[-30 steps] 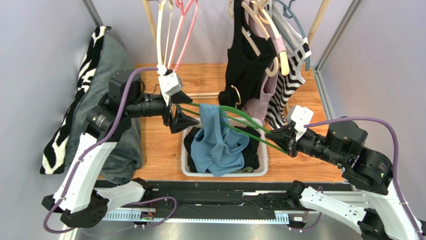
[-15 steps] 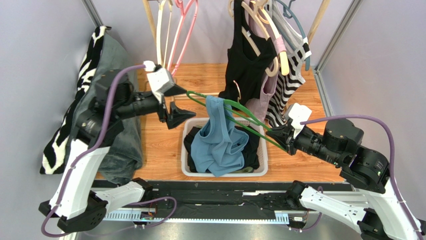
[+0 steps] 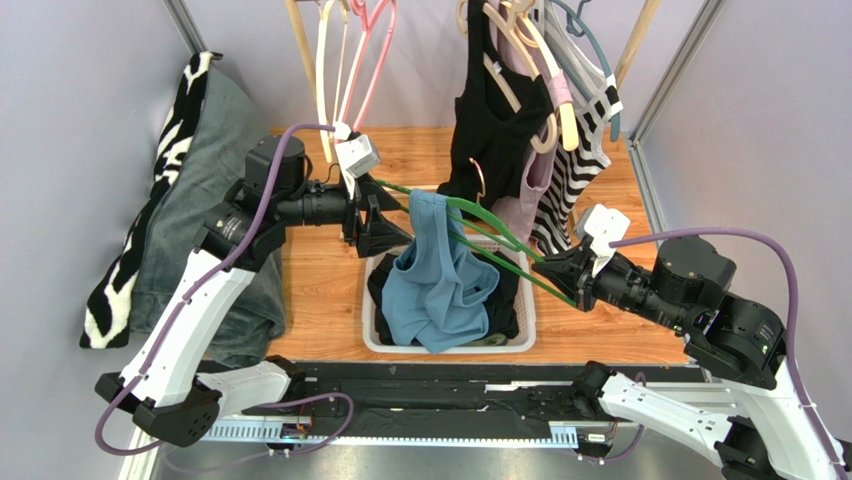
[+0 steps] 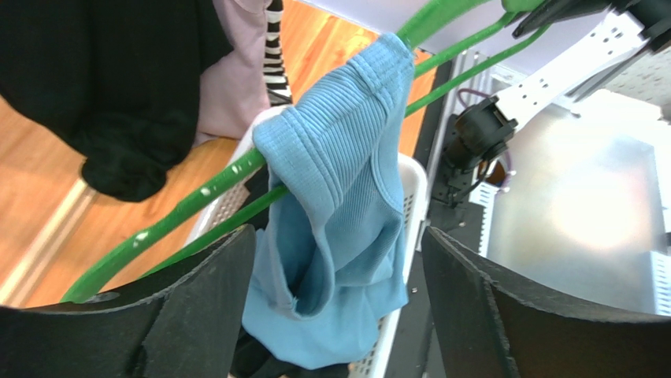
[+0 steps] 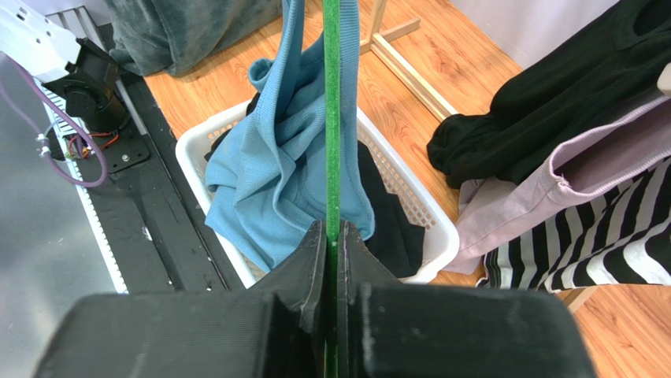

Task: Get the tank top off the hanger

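Tank top (image 4: 339, 205): strap draped over green hanger (image 5: 332, 118), body in basket (image 5: 197, 138).
R gripper (image 5: 334, 236): pinching hanger's near end; hold steady.
L gripper (image 3: 383, 214): spread; pinch strap, slide leftward off tip.

Setting: a robot test cell in a lab, dressed up as a laundry corner.

Evidence: plain grey panel walls (image 3: 90, 60) framed by bare aluminium posts (image 3: 679, 62). Two white robot arms (image 3: 170, 340) are bolted to a black rail (image 3: 420, 382) on a steel bench (image 3: 400, 465), with purple cables (image 3: 700, 238) exposed.

Props: wood-look board (image 3: 320, 300), wooden clothes rack (image 3: 298, 40) with hangers (image 3: 321, 70), white plastic basket (image 3: 371, 315).
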Action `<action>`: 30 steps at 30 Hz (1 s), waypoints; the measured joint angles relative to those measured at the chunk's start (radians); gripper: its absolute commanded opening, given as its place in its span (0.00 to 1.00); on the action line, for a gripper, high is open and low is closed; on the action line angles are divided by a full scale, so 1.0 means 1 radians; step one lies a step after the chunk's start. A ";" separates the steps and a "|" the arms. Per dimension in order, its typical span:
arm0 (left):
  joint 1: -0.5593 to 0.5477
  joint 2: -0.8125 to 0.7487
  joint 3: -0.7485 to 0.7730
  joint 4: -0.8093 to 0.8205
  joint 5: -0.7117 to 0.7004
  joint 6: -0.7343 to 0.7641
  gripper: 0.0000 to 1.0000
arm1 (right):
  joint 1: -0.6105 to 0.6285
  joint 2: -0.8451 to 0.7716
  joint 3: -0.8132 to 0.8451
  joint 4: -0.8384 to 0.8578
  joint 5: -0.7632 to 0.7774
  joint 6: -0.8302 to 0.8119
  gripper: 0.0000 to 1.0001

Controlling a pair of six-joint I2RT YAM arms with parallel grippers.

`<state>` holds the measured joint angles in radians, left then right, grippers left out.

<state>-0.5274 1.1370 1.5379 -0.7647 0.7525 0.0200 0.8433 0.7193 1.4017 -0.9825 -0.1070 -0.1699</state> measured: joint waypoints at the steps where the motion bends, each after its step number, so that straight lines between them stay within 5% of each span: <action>1: 0.000 0.007 0.000 0.011 0.006 -0.014 0.75 | 0.000 0.000 0.000 0.000 -0.002 0.002 0.00; 4: 0.000 0.037 0.000 0.039 0.029 -0.051 0.58 | 0.000 0.000 0.000 0.000 -0.006 0.007 0.00; 8: 0.000 0.071 -0.003 0.066 0.057 -0.091 0.48 | 0.000 -0.002 0.000 0.000 -0.008 0.010 0.00; 12: 0.000 0.077 -0.005 0.076 0.065 -0.109 0.08 | 0.000 -0.002 0.000 0.001 -0.008 0.012 0.00; 14: 0.000 0.076 -0.005 0.080 0.066 -0.110 0.00 | 0.000 -0.002 0.000 0.001 -0.008 0.012 0.00; 21: 0.003 0.076 0.025 0.079 0.064 -0.108 0.00 | 0.000 -0.012 -0.001 -0.001 -0.006 0.016 0.00; 30: 0.031 0.078 0.254 0.055 -0.006 -0.077 0.00 | 0.000 -0.105 0.011 -0.092 0.003 0.061 0.00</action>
<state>-0.4965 1.2148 1.7920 -0.7101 0.7460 -0.0570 0.8433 0.6144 1.4124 -1.0744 -0.1043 -0.1089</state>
